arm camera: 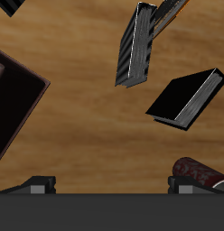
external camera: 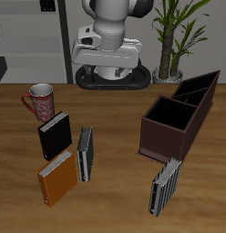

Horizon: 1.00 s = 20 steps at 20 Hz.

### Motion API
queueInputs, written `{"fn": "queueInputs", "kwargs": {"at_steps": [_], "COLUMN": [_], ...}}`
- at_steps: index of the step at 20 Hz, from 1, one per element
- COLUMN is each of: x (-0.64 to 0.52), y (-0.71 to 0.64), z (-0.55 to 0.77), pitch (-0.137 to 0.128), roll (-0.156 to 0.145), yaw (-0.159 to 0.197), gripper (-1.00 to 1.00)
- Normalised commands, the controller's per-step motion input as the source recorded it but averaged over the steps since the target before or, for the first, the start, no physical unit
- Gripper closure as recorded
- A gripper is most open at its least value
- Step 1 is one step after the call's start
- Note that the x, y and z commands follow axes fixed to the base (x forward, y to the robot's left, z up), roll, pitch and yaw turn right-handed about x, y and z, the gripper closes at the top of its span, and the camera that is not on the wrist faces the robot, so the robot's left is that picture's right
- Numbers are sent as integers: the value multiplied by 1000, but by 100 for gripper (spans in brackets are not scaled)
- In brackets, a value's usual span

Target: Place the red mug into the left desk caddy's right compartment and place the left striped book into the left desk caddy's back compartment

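red mug (external camera: pixel 39 100) upright | left striped book (external camera: pixel 165 187) upright, before left desk caddy (external camera: pixel 177 118)

Warm brown wood-grain counter (external camera: pixel 115 196). Small red-and-white patterned mug (external camera: pixel 39 101), white inside. Dark maroon-brown open-top caddy (external camera: pixel 179 116). Two thin books in fine grey, black and white stripes (external camera: pixel 86 153) (external camera: pixel 165 187). Plain black book (external camera: pixel 56 136). Plain orange book (external camera: pixel 57 178).
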Motion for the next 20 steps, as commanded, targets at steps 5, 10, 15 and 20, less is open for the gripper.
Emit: {"fn": "queueInputs", "kwargs": {"at_steps": [5,10,15,20], "x": [-91,-154,-304,-274], "y": [-535,-413,-318,-303], "z": [-94,-181,-327,-291], "pitch": [-5,25,21,11], "roll": [-104,-21,78,85], "yaw": [7,-8,42,36], "gripper": [-100,-100,-100,-100]}}
